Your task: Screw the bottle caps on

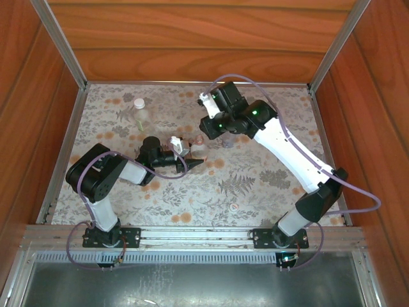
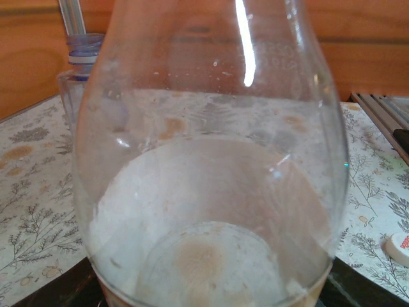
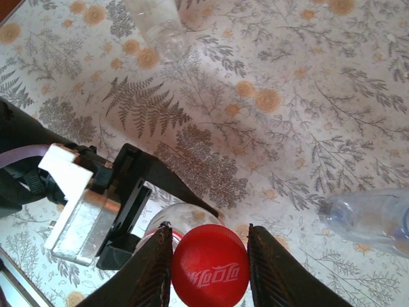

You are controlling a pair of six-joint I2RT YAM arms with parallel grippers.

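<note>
The right jaws stand partly open, pinching the red cap (image 3: 211,268) between both fingers (image 3: 152,272), near the mouth of the bottle (image 2: 211,192). The cap has not caught the threads yet. The left jaws are partly open around that bottle's body and hold it upright. A bluish bottle (image 2: 80,70) stands uncapped beside it. A white cap (image 2: 397,248) lies on the counter (image 1: 275,179).

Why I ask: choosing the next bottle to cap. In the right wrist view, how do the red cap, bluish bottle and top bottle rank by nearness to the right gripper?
1. Red cap: held in the right gripper.
2. Bluish bottle: at the right edge.
3. Top bottle: far off, upper left.
</note>
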